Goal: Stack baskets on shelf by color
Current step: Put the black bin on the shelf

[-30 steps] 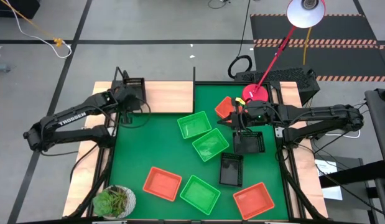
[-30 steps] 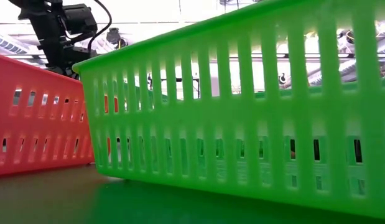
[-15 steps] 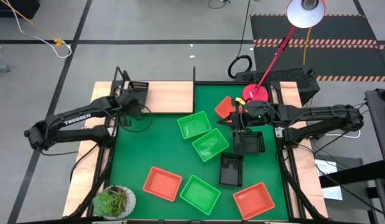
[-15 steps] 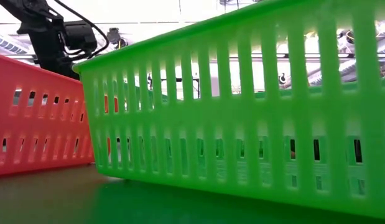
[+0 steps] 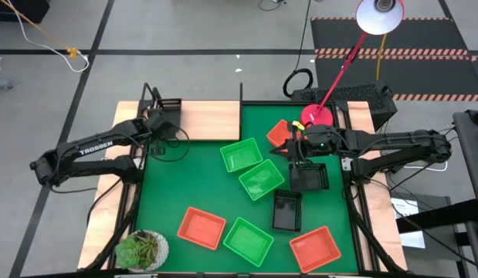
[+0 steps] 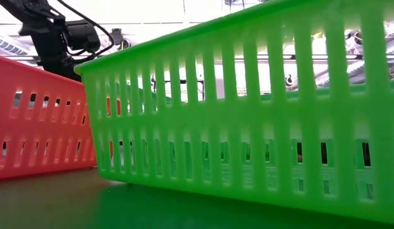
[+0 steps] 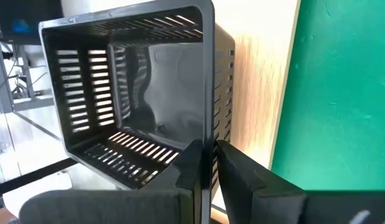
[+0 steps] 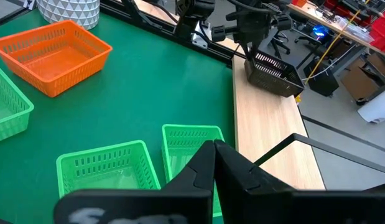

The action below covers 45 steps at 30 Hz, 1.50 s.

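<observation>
Left arm has lowered slightly at the far-left corner of the shelf (image 5: 208, 117) since a second ago; right arm and every basket on the mat are unchanged.

Green mat (image 5: 184, 185) carries eight baskets: three green in the middle and near side, three red-orange (two near, one far right by the lamp base (image 5: 316, 116)), two black right of centre. Third black basket (image 5: 168, 103) sits on the shelf's far-left corner.

Step looks like release after placing the first black basket. Left gripper (image 5: 157, 123) is at that basket's near wall; in the left wrist view its fingers (image 7: 191, 163) sit either side of the wall with a thin gap, so I'd call them just loosened, not clamped.

Next move: lift clear without dragging the basket, then fetch another black one to stack on it.

Right gripper (image 5: 289, 149) hovers well above the mat's far right, beside the red-orange basket (image 5: 279, 133), fingers together, holding nothing.
</observation>
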Each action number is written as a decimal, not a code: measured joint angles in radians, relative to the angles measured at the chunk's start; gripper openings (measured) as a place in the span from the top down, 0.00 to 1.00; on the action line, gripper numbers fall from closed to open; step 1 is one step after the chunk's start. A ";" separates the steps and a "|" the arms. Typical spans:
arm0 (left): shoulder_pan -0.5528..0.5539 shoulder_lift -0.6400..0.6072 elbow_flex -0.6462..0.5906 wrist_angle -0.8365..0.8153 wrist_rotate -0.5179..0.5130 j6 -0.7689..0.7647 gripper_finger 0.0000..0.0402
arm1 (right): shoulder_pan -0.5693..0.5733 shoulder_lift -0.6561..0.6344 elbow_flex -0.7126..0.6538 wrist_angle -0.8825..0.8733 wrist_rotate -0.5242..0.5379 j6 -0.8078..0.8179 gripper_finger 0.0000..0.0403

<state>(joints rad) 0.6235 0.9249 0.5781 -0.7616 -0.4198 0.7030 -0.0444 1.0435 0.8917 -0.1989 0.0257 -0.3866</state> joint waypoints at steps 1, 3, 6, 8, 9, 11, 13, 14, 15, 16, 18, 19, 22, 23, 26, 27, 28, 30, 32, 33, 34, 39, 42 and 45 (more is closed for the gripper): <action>0.000 0.000 0.000 0.000 0.000 -0.005 0.88 | 0.000 0.000 0.000 0.000 0.000 0.000 1.00; 0.000 0.000 0.000 -0.003 0.000 -0.010 0.88 | 0.000 0.000 0.000 0.000 0.000 0.000 1.00; 0.000 0.000 0.000 -0.004 0.000 -0.018 0.88 | 0.000 0.000 0.000 0.000 0.000 0.000 1.00; 0.000 0.000 0.000 -0.005 0.000 -0.017 0.88 | 0.000 0.000 0.000 0.000 0.000 0.000 1.00; 0.000 0.000 0.000 -0.007 -0.001 -0.017 0.88 | 0.000 0.000 0.000 0.000 0.000 0.000 1.00; 0.000 0.000 0.000 -0.009 -0.001 -0.017 0.88 | 0.000 0.000 0.000 0.000 0.000 0.000 1.00; 0.000 0.000 0.000 -0.015 -0.001 -0.007 0.88 | 0.000 0.000 0.000 0.000 0.000 0.000 1.00; 0.000 0.000 0.000 -0.017 -0.001 -0.005 0.88 | 0.000 0.000 0.000 0.000 0.000 0.000 1.00; 0.000 0.000 0.000 -0.017 -0.001 -0.005 0.88 | 0.000 0.000 0.000 0.000 0.000 0.000 1.00; 0.000 0.000 0.000 -0.016 -0.003 -0.006 0.87 | 0.000 0.000 0.000 0.000 0.000 0.000 1.00; 0.000 0.000 0.000 -0.012 -0.014 -0.008 0.83 | 0.000 0.000 0.000 0.000 0.000 0.000 1.00; 0.000 0.000 0.000 -0.009 -0.022 -0.011 0.81 | 0.000 0.000 0.000 0.000 0.000 0.000 1.00; 0.000 0.000 0.000 0.005 -0.035 -0.026 0.72 | 0.000 0.000 0.000 0.000 0.000 0.000 1.00; 0.000 0.000 0.000 0.007 -0.035 -0.029 0.70 | 0.000 0.000 0.000 0.000 0.000 0.000 1.00; 0.000 -0.002 0.001 0.008 -0.036 -0.038 0.64 | 0.000 0.000 0.000 0.000 0.000 0.000 1.00; -0.003 -0.003 0.005 0.006 -0.036 -0.047 0.62 | 0.000 0.000 0.000 0.000 0.000 0.000 1.00; -0.006 -0.003 0.015 0.001 -0.036 -0.062 0.61 | 0.000 0.000 0.000 0.000 0.000 0.000 1.00; -0.019 -0.004 0.046 -0.015 -0.038 -0.100 0.59 | 0.000 0.000 0.000 0.000 0.000 0.000 1.00; -0.037 -0.004 0.089 -0.060 -0.038 -0.134 0.59 | 0.000 0.000 0.000 0.000 0.000 0.000 1.00; -0.049 -0.004 0.112 -0.080 -0.038 -0.154 0.59 | 0.000 0.000 0.000 0.000 0.000 0.000 1.00; -0.064 -0.004 0.138 -0.100 -0.038 -0.181 0.59 | 0.000 0.000 0.000 0.000 0.000 0.000 1.00; -0.161 -0.004 0.280 -0.209 -0.036 -0.393 0.59 | 0.000 0.000 0.000 0.012 0.000 0.006 1.00; -0.234 -0.005 0.344 -0.265 -0.035 -0.557 0.59 | 0.000 0.000 0.000 0.035 0.002 0.034 1.00; -0.326 -0.005 0.371 -0.281 -0.024 -0.716 0.61 | 0.000 0.000 0.000 0.075 0.005 0.077 1.00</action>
<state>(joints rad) 0.2978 0.9199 0.9492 -1.0429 -0.4436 -0.0126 -0.0444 1.0435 0.8917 -0.1241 0.0312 -0.3100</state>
